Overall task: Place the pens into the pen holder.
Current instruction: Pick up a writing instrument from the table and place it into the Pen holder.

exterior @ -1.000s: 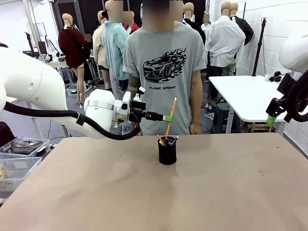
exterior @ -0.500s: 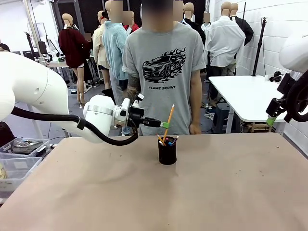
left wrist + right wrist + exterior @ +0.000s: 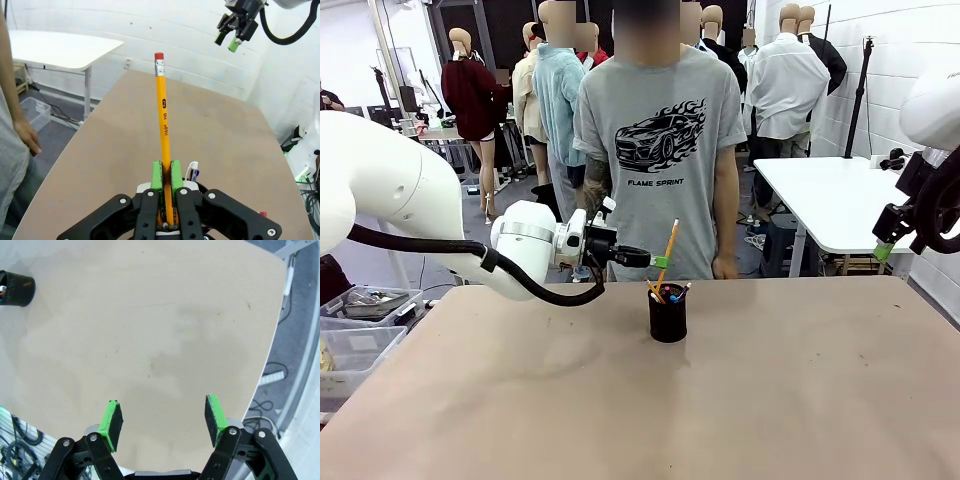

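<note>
The black mesh pen holder (image 3: 667, 318) stands mid-table with an orange pen (image 3: 653, 290) and a blue-tipped pen (image 3: 681, 291) sticking out of it. My left gripper (image 3: 660, 261) hovers just above its rim, shut on the yellow pencil (image 3: 669, 250), which stands nearly upright with its lower end down in the cup. The left wrist view looks along the pencil (image 3: 162, 110), red eraser on top, clamped between the green pads (image 3: 157, 175). My right gripper (image 3: 162, 417) is open with nothing between its fingers, held high at the table's right edge (image 3: 885, 245). The pen holder (image 3: 15, 287) is far off in that view.
A person in a grey T-shirt (image 3: 660, 150) stands at the far side of the tan table (image 3: 770, 400), arms down. A white table (image 3: 840, 195) is behind on the right. Clear bins (image 3: 355, 330) sit off the left edge.
My left gripper has come down and a little left with the pencil, so the pencil's lower end sits deeper in the pen holder. The right arm has not moved.
</note>
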Controlling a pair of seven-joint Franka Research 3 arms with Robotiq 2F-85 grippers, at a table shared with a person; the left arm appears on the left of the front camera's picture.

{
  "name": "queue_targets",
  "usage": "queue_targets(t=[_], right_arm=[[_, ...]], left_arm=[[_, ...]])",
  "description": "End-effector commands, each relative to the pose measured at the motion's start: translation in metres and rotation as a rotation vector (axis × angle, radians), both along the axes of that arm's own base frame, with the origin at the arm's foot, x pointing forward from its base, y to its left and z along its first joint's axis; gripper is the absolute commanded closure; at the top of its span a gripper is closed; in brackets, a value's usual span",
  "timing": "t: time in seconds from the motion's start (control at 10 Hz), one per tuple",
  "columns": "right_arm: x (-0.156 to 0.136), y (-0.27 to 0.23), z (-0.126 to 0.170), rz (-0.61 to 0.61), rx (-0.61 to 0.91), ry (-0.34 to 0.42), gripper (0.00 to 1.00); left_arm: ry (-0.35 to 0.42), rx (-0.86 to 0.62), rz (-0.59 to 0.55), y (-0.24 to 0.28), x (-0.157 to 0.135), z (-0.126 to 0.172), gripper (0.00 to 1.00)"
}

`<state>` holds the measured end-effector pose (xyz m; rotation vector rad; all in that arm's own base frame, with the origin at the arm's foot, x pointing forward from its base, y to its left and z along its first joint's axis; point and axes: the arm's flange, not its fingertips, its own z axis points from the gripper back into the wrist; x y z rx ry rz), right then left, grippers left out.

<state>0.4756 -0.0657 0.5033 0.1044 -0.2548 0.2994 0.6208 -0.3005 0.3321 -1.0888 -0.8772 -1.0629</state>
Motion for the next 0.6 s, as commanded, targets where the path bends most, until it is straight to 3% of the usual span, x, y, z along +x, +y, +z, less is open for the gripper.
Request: queue_targets(t=[0.0,0.2,0.3,0.4,0.5], right_arm=[[0.0,-0.002,-0.001,0.011,0.003,-0.014,0.17],[0.0,-0.002,-0.001,0.011,0.003,-0.014,0.17],[0.0,-0.002,-0.001,0.011,0.003,-0.014,0.17],[0.0,-0.002,-0.001,0.011,0.003,-0.014,0.17],[0.0,-0.002,-0.001,0.011,0.003,-0.014,0.17]], left_arm=[[-0.031,-0.013,0.012,-0.001,-0.002,-0.002,0.7],[-0.038,-0.012,0.018,0.004,-0.006,0.003,0.31],[-0.047,-0.013,0.029,0.009,-0.008,0.011,0.17],[-0.068,-0.029,0.05,0.017,-0.01,0.022,0.06],[-0.081,0.001,0.081,0.03,-0.011,0.038,0.06]])
